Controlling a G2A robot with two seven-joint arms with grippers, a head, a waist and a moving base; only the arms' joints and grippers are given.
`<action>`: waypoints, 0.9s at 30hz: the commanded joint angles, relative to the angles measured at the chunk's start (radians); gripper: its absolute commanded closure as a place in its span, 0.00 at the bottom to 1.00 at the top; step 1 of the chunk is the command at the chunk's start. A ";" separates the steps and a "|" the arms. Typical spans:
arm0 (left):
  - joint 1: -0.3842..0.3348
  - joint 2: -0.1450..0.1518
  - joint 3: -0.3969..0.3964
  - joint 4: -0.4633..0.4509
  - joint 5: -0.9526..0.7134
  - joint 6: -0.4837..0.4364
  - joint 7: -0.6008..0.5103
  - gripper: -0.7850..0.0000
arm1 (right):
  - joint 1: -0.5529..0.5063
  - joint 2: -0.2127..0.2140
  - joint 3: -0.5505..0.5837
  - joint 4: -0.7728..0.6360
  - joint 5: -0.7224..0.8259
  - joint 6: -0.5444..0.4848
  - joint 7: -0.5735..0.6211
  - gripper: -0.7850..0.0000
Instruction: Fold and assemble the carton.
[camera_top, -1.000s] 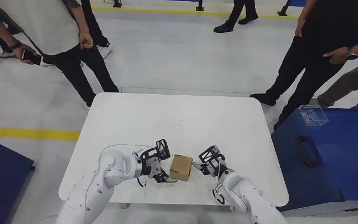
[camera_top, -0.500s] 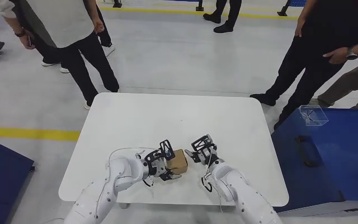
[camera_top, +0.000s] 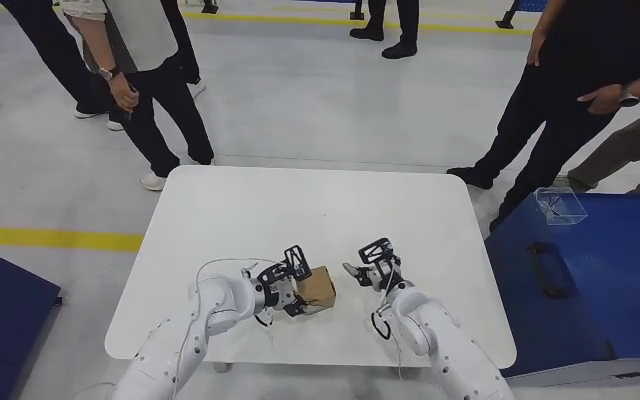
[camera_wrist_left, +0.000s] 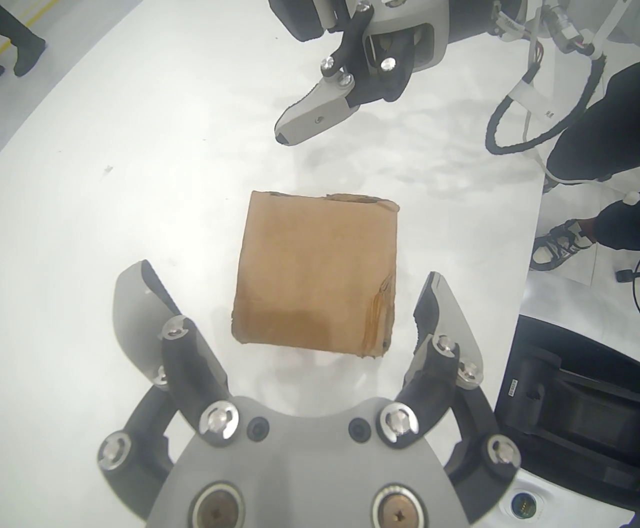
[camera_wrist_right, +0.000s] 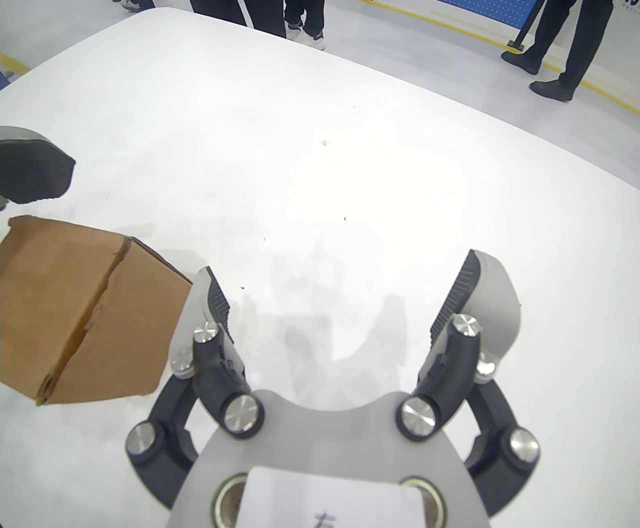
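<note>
Carton (camera_top: 318, 287) status?
— Closed, brown, dented at one corner, resting on the white table (camera_top: 300, 210).
— Tools?
— Left gripper (camera_wrist_left: 289, 285) is spread wide, one finger on each side of the carton, with no contact visible. Right gripper (camera_wrist_right: 344, 272) is spread wide, holds nothing, and is just beside the carton.

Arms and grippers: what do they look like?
The left arm and right arm have glossy white shells. The left gripper and right gripper match: silver-grey fingers, black ribbed pads, black linkages, silver screws, grey base plate. A black cable loops at the right wrist; a white label marks that gripper's base.
</note>
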 joint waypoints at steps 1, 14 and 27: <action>-0.005 -0.001 0.004 0.003 0.000 -0.002 0.003 0.20 | 0.000 -0.001 0.003 0.000 0.002 -0.001 0.004 0.00; -0.017 -0.007 0.026 0.020 0.020 0.000 -0.012 0.72 | 0.003 -0.010 0.025 0.007 0.026 -0.004 0.020 0.00; 0.019 -0.013 -0.066 0.038 -0.690 0.030 -0.135 1.00 | -0.107 0.009 0.214 -0.149 0.190 -0.063 -0.101 0.00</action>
